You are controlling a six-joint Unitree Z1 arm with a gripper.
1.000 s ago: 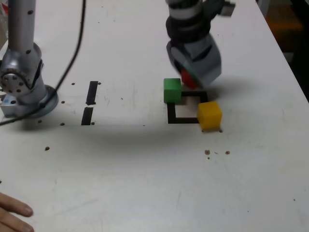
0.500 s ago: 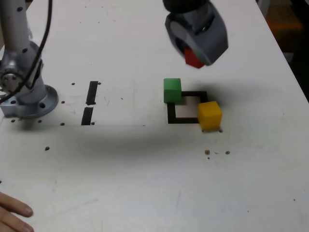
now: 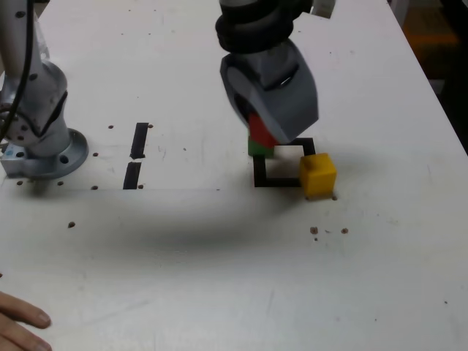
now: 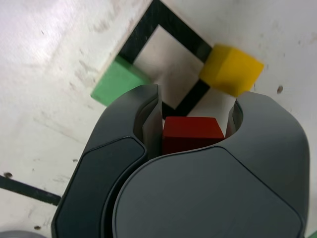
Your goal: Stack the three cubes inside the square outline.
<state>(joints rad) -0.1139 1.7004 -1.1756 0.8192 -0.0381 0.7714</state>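
My gripper [image 3: 265,136] is shut on the red cube [image 3: 257,130] and holds it in the air on the near side of the green cube [image 3: 259,151], which it mostly hides in the exterior view. The green cube sits on the far left corner of the square outline [image 3: 278,181] as the exterior view shows it. The yellow cube [image 3: 317,174] sits on the outline's near right corner. In the wrist view the red cube [image 4: 192,133] is clamped between the two dark fingers [image 4: 148,111], with the green cube [image 4: 119,82], the yellow cube [image 4: 230,69] and the outline [image 4: 173,29] below.
The arm's metal base [image 3: 40,142] stands at the exterior view's left, with a black cable [image 3: 25,66] hanging along it. Two short black tape strips [image 3: 137,155] lie between the base and the outline. A person's hand [image 3: 18,325] rests at the near left corner.
The gripper lifted the red cube off the table beside the outline, then carried it toward the exterior view's left and down, to the near side of the green cube.
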